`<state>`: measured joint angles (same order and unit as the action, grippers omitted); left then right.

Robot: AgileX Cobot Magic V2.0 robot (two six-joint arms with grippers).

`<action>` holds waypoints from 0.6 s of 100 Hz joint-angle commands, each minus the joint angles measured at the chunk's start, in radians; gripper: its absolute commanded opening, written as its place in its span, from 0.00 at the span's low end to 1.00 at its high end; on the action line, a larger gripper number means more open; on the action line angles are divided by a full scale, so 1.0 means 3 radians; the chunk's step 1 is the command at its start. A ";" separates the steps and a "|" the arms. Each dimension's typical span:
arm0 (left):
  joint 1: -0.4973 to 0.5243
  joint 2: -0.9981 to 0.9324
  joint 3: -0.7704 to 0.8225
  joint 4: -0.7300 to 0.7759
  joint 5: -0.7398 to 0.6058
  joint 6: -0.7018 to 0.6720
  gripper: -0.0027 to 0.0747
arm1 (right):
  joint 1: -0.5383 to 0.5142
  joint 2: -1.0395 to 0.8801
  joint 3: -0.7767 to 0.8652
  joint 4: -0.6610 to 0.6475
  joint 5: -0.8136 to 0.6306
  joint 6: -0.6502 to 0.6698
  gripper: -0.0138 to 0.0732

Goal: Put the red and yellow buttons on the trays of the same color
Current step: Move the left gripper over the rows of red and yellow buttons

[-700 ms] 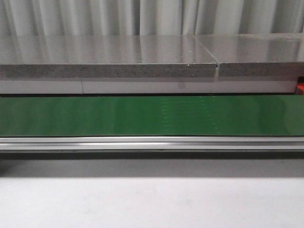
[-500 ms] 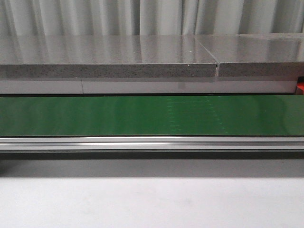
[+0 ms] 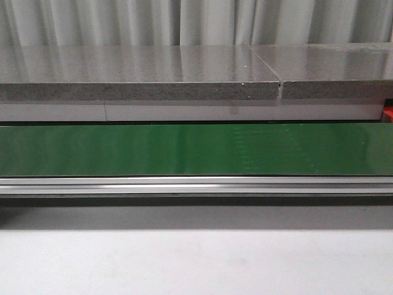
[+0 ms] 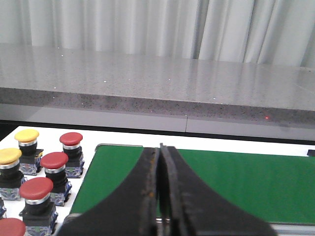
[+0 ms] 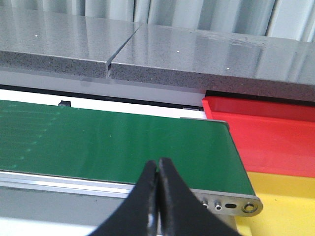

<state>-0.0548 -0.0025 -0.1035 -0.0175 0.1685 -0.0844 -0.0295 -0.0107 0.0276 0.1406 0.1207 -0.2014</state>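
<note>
Several red buttons [image 4: 54, 161] and two yellow buttons [image 4: 26, 135] stand on a white surface beside one end of the green conveyor belt [image 4: 236, 182] in the left wrist view. My left gripper [image 4: 159, 149] is shut and empty over that belt end. The red tray [image 5: 268, 132] and the yellow tray [image 5: 285, 201] lie past the other belt end in the right wrist view. There my right gripper [image 5: 158, 162] hangs shut and empty near the belt's front rail. The front view shows only the bare belt [image 3: 196, 149], with neither gripper in it.
A grey stone shelf [image 3: 141, 77] runs behind the belt, with white curtains behind it. An aluminium rail [image 3: 196, 185] borders the belt's near side. A white table surface [image 3: 196, 258] lies in front. A sliver of red [image 3: 388, 114] shows at the front view's right edge.
Faint marks on the belt surface have shifted to the right in the front view. Nothing else differs.
</note>
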 commanded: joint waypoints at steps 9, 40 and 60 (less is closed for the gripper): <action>-0.0031 0.0372 -0.0737 0.0005 0.0482 -0.0023 0.01 | 0.0007 -0.0060 -0.0048 -0.0030 -0.0256 -0.0006 0.08; -0.0031 0.1515 -0.1967 -0.0033 0.1841 -0.0031 0.01 | 0.0007 -0.0060 -0.0048 -0.0030 -0.0256 -0.0006 0.08; -0.0031 0.1935 -0.2162 -0.0086 0.1833 -0.0031 0.01 | 0.0007 -0.0060 -0.0048 -0.0030 -0.0256 -0.0006 0.08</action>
<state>-0.0548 0.5327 -0.7096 -0.0290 0.7844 -0.0844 -0.0295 -0.0107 0.0276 0.1406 0.1207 -0.2014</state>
